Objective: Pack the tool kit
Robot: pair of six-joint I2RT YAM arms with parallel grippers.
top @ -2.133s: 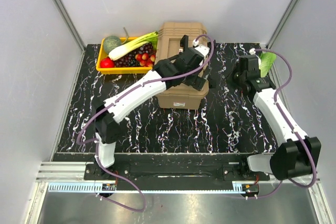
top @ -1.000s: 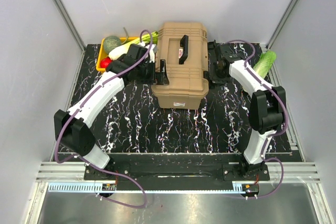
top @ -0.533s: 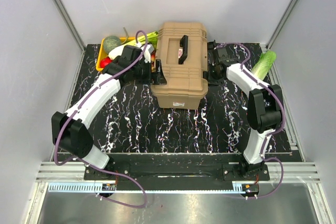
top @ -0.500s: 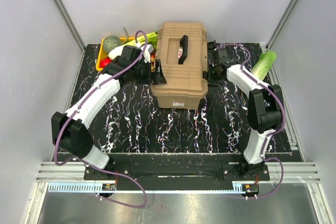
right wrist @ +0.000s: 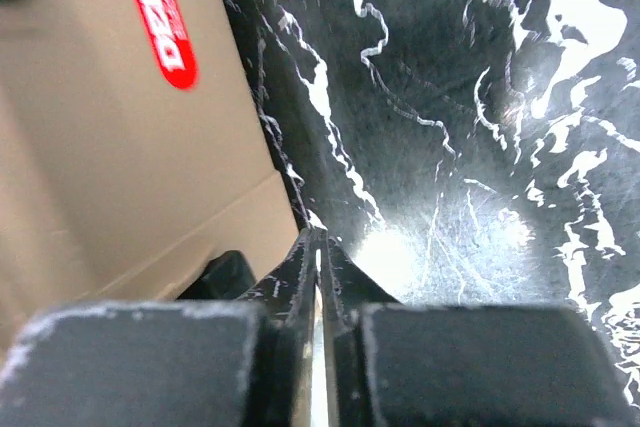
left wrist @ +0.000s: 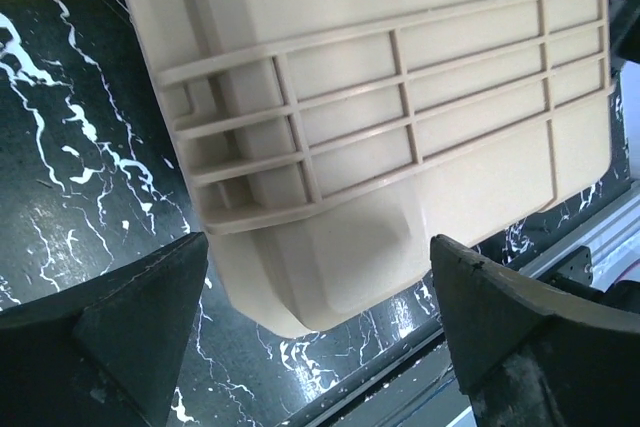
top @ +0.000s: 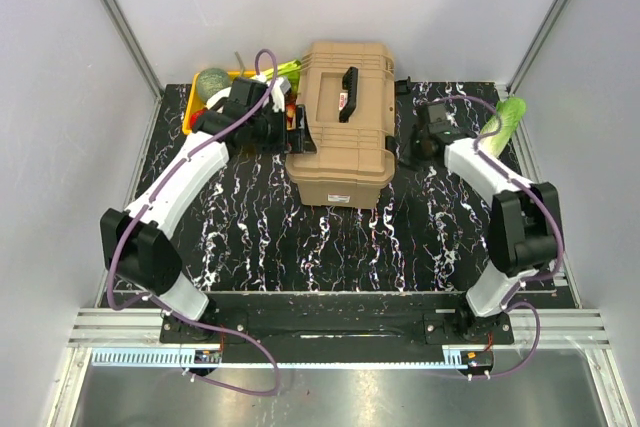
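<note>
Marbled table (top: 330,237): left hand (top: 297,133) gapes wide beside toolbox (top: 345,147); right hand (right wrist: 318,247), pinched shut, has retreated.

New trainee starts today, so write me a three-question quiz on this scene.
1. True or false: the toolbox lid is closed.
2. The left end effector is open. The right end effector is: A) open B) shut
3. What colour is the crate of vegetables left of the toolbox in the top view?
Key: 1 true; 2 B; 3 yellow.
</note>
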